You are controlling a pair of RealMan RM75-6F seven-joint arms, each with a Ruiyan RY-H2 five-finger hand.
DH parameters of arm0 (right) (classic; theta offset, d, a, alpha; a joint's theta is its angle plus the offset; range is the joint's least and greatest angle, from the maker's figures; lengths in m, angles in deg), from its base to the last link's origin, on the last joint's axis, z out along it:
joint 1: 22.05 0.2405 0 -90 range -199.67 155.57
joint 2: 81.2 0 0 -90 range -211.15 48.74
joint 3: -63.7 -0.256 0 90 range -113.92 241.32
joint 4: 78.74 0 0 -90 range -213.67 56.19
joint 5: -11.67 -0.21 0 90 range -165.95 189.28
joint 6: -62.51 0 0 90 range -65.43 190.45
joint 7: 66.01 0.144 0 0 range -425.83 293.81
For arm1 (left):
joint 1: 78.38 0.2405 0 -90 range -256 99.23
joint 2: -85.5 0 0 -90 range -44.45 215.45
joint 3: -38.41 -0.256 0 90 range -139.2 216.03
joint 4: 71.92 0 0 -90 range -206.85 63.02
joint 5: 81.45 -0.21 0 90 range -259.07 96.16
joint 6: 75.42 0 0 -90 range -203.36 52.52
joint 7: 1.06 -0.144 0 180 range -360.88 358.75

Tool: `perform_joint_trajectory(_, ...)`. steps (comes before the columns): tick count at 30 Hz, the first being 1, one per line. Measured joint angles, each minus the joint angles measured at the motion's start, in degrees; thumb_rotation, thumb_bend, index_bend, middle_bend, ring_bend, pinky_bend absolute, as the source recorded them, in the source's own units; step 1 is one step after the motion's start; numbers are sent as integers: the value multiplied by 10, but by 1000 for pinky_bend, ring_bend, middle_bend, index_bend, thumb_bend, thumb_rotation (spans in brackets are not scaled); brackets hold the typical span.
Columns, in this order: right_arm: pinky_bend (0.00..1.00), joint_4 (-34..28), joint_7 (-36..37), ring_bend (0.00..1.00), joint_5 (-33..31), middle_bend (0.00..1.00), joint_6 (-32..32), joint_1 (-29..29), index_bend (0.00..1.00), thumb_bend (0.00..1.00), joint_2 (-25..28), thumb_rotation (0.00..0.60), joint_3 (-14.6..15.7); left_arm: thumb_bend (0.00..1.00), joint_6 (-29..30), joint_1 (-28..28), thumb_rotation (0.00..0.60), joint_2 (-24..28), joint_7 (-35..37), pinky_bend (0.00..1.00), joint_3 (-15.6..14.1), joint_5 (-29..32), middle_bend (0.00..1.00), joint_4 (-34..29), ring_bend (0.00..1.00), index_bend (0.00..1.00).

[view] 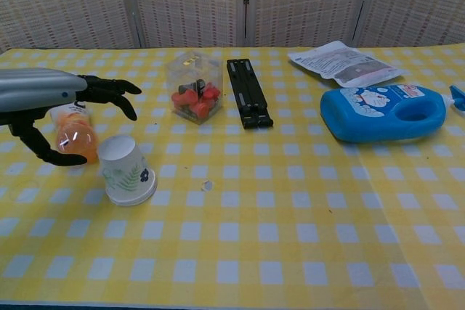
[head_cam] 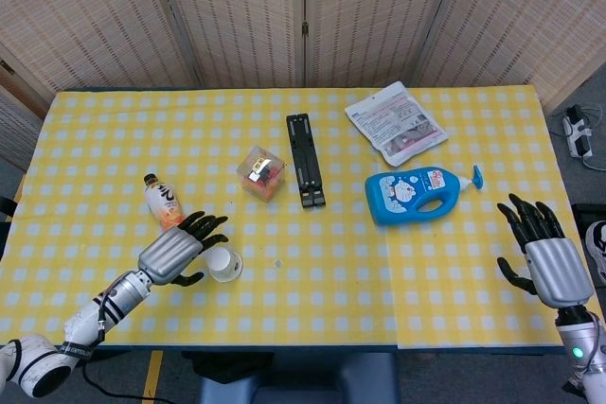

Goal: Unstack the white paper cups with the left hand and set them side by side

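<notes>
The white paper cups [head_cam: 224,264] [view: 126,171] stand as one upside-down stack with a leaf print, near the table's front left. My left hand [head_cam: 180,250] [view: 54,99] hovers just left of and above the stack, fingers spread and holding nothing; its thumb reaches down beside the cup. My right hand [head_cam: 543,252] stays open at the table's right edge, far from the cups, and is seen only in the head view.
An orange drink bottle [head_cam: 166,206] [view: 74,134] lies just behind the left hand. A clear box of red items [head_cam: 261,173], a black folded stand [head_cam: 305,159], a blue detergent bottle [head_cam: 419,193] and a snack packet [head_cam: 395,121] lie further back and right.
</notes>
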Motion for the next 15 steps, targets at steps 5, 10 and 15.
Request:
perform_joint_trajectory(5,0,4,5,65,-2,0,-1,0,0,390,-1,600,1,357,1,-5,600,-14,-8,0,-3,9,44,6,33,254)
perform_joint_trajectory(10,0,7,9,63,-1,0,-1,-1,0,390,-2,600,2,368,0,-9,600,-24,-12,1,-5,21,50,13,37,268)
perform_joint_trajectory(15,0,10,12,64,-3,0,-2,-1,0,390,-3,600,2,378,-2,-13,600,-29,-15,2,-7,31,52,18,38,272)
